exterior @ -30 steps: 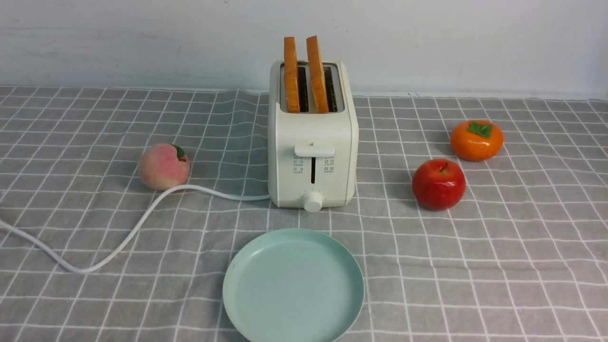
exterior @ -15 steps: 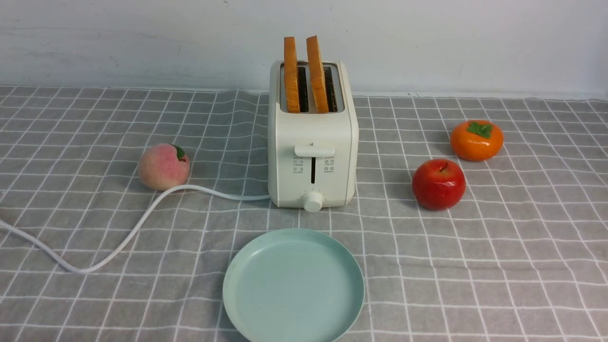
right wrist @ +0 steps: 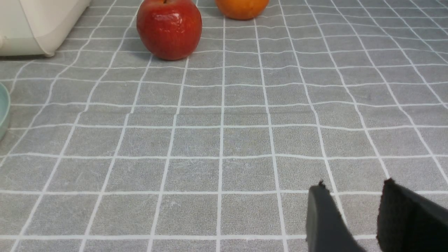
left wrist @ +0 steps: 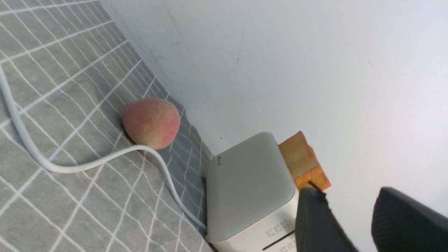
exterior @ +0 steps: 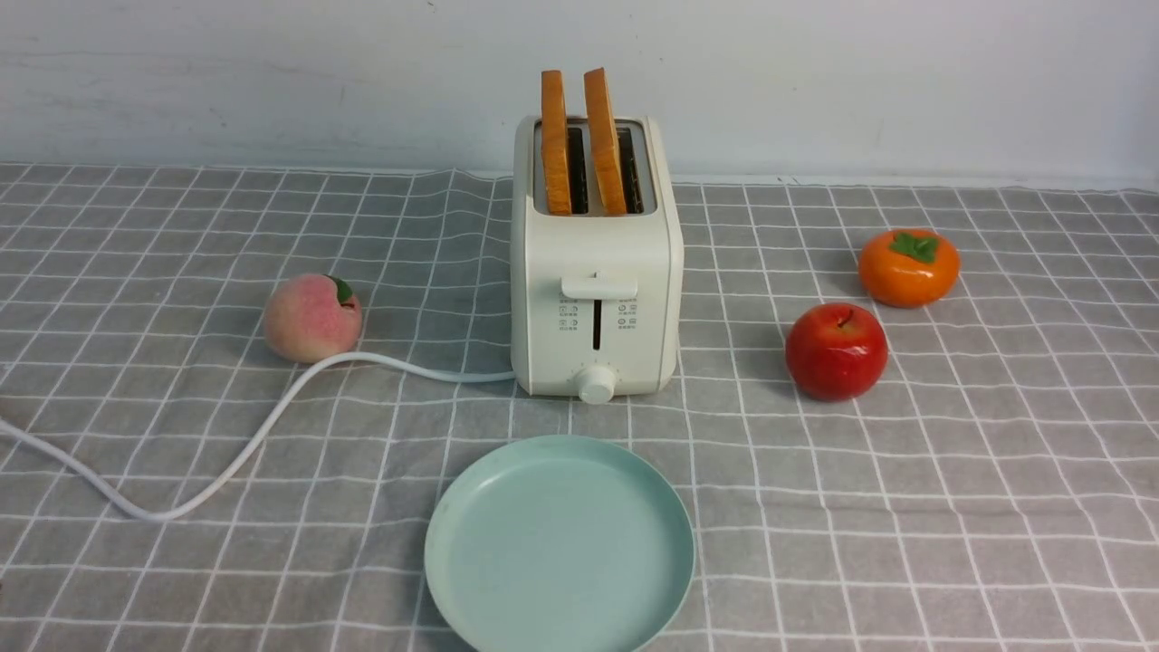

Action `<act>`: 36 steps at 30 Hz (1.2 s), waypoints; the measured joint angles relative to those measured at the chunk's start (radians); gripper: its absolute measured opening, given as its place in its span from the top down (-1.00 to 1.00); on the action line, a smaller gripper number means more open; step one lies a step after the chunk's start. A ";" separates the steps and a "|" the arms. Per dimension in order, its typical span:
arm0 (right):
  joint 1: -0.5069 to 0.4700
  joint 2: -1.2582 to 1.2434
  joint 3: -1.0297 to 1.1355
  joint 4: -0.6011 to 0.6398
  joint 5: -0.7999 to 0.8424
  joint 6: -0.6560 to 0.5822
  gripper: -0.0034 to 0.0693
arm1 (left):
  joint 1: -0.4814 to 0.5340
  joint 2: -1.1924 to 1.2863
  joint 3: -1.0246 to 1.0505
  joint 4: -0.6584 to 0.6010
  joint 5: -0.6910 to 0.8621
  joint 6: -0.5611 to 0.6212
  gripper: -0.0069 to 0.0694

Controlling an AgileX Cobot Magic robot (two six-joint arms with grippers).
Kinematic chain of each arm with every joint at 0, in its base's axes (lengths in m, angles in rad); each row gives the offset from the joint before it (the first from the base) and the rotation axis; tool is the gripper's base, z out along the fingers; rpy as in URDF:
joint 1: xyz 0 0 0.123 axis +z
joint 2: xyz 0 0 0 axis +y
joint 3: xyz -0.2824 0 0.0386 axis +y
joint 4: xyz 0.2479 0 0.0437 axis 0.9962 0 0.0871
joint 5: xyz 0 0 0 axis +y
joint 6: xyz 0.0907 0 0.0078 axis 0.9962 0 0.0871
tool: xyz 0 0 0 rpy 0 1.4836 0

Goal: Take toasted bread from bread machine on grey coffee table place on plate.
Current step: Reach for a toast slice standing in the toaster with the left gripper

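Front view: two golden-tan toast slices [exterior: 605, 149] stand upright in the cream-white two-slot toaster [exterior: 593, 263], the pale mint-green round plate [exterior: 560, 543] bare just in front of it! Left wrist view, and the black left gripper [left wrist: 344, 206] is spread and holding nothing; an off-centre pinch on that leaning bread could drag the toaster along. Right wrist view, the black right gripper [right wrist: 353, 183] stands parted over gridded grey cloth [right wrist: 245, 140], nothing between its fingers, well apart from the toaster.

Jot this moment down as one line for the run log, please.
toast: both slices in toaster | plate: empty | left hand: open, holding nothing | right hand: open, holding nothing
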 joint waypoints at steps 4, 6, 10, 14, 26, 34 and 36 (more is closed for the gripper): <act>0.000 0.000 0.000 0.000 0.000 0.000 0.25 | 0.000 0.000 0.000 -0.008 -0.016 0.004 0.26; 0.000 0.000 0.000 0.000 0.000 0.000 0.25 | 0.000 0.000 0.000 -0.007 -0.018 0.004 0.38; 0.000 0.000 0.005 0.081 -0.043 0.000 0.25 | 0.000 0.000 0.000 -0.006 -0.036 0.004 0.80; 0.000 0.000 0.009 0.298 -0.153 0.025 0.25 | 0.000 0.000 0.000 -0.010 -0.086 0.003 0.86; 0.000 0.000 0.009 1.110 -0.573 0.045 0.25 | 0.000 0.045 -0.214 -0.032 0.149 0.206 0.86; -0.004 0.000 -0.033 1.238 -0.435 0.000 0.29 | 0.000 0.485 -0.617 0.191 0.697 0.324 0.86; -0.005 0.003 -0.091 1.151 -0.248 -0.019 0.38 | 0.000 0.590 -0.705 0.238 0.808 0.322 0.86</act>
